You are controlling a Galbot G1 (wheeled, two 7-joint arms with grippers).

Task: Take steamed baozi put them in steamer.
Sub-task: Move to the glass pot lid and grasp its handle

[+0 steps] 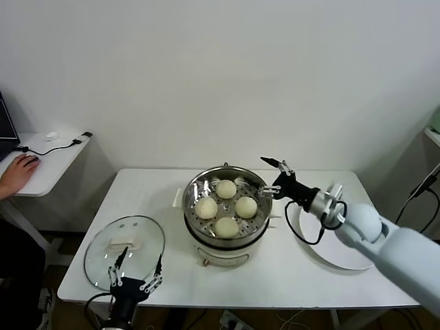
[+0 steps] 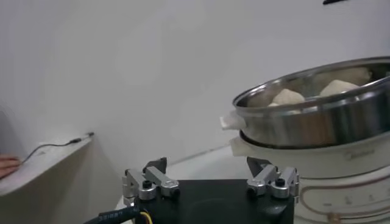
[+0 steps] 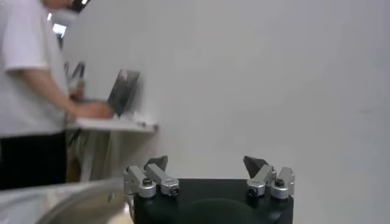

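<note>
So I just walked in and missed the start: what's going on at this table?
A two-armed robot is at a table with a steamer of buns. All four buns already sit on its perforated tray. The right gripper hangs open and empty beside the steamer's rim, near a white plate. The left gripper is open at the table's near edge, over the glass lid, which is off the pot.

4 baozi (image 1: 226,206), 1 steamer (image 1: 199,237)

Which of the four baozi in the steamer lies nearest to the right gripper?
The baozi on the steamer's right side; the right gripper hovers open just beyond that rim.
</note>
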